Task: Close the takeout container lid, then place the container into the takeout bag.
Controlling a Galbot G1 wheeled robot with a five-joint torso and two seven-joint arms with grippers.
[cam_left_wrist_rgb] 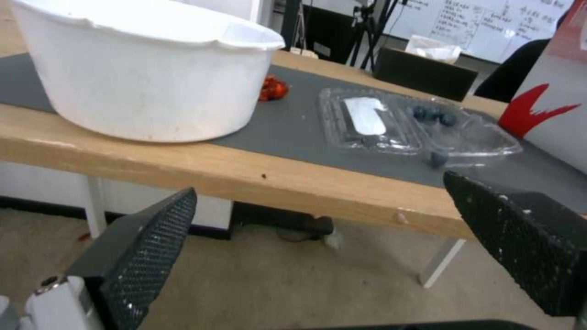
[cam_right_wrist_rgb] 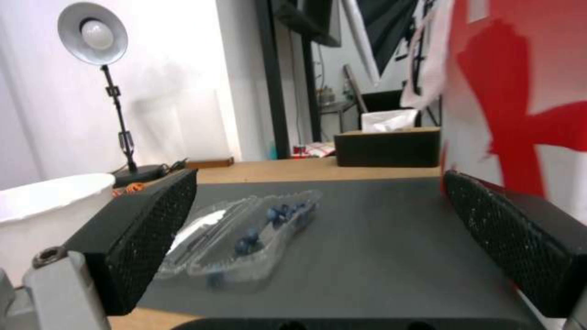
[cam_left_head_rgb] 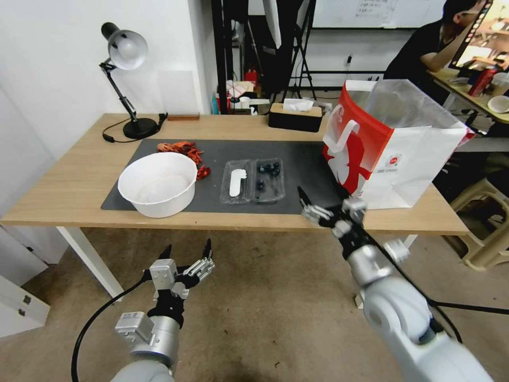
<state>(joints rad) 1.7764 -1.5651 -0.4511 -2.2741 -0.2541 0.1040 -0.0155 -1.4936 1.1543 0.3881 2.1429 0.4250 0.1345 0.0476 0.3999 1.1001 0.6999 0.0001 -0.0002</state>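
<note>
Head view: takeout bag (cam_left_head_rgb: 395, 148) in full view rightward; both pincers, left (cam_left_head_rgb: 186, 252) and right (cam_left_head_rgb: 319, 206), gape empty.

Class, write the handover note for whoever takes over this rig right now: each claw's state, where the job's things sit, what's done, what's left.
Left claw: open, empty, in front of the table, a little above its top.
Right claw: open, empty, at the table's front edge between the takeout container and the takeout bag.
Container lies open flat on the grey mat, lid beside the white bowl; the bag stands open on the right.
Done: nothing.
Left: close lid, bag container.
</note>
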